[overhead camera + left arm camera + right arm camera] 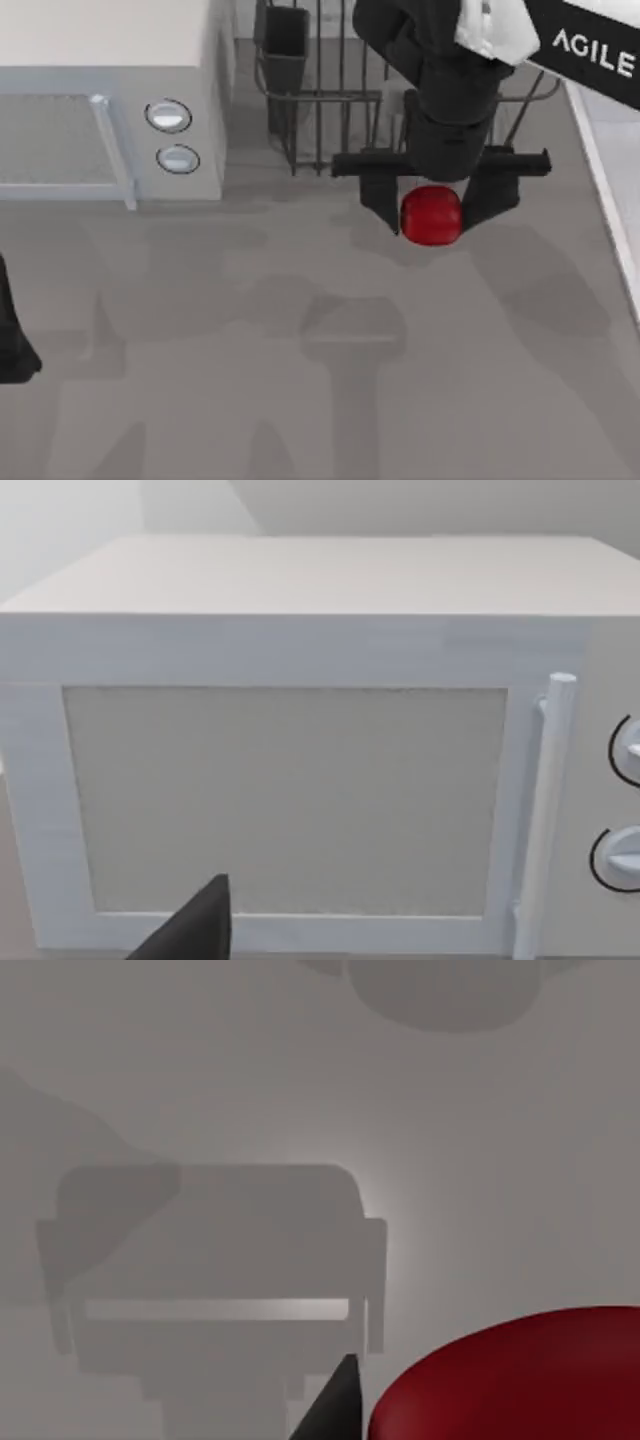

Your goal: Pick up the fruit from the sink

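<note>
Holding the fruit (431,215) between closed fingers, the right gripper (436,213) is seen above the grey worktop (300,380), near the dish rack (320,110). The pick-up step is judged complete; a steady carry is called for next. The left arm is parked facing the microwave (290,780).

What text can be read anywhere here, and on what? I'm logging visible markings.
"AGILE" on the right arm's white casing, cut off by the picture's edge.
The microwave and its two dials bear no readable marks.
</note>
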